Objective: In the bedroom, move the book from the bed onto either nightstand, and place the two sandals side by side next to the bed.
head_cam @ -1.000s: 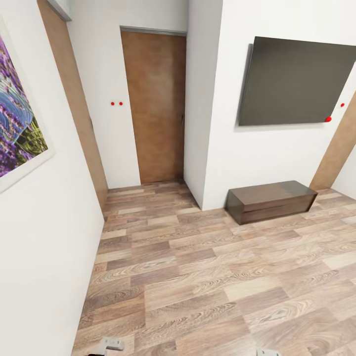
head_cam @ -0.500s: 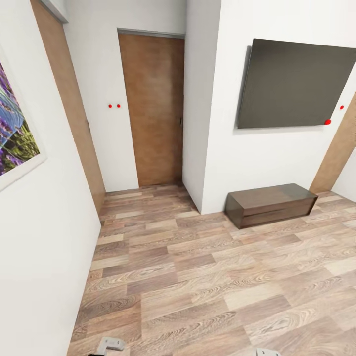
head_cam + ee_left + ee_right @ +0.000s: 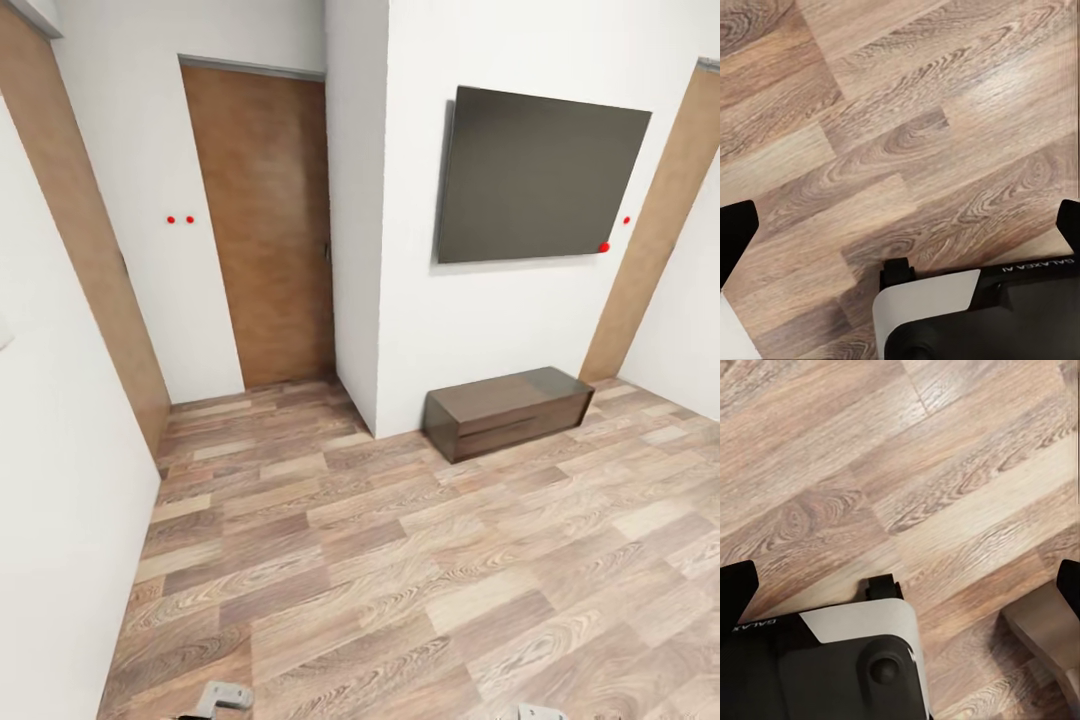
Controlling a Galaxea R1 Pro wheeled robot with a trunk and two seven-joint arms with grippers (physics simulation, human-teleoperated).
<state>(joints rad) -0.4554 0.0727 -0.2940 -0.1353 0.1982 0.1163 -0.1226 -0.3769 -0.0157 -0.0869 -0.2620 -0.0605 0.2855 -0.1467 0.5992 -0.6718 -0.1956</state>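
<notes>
Left to right in the head view, a brown door, a dark wall screen and a long low cabinet were seen above the wood-plank floor. The book, bed and sandals were not yet reached. Both the left claw and the right claw were held wide apart over bare floor. The paperback was judged light and bendable, best pinched at an edge; the sandals light and floppy, best taken across the sole.
</notes>
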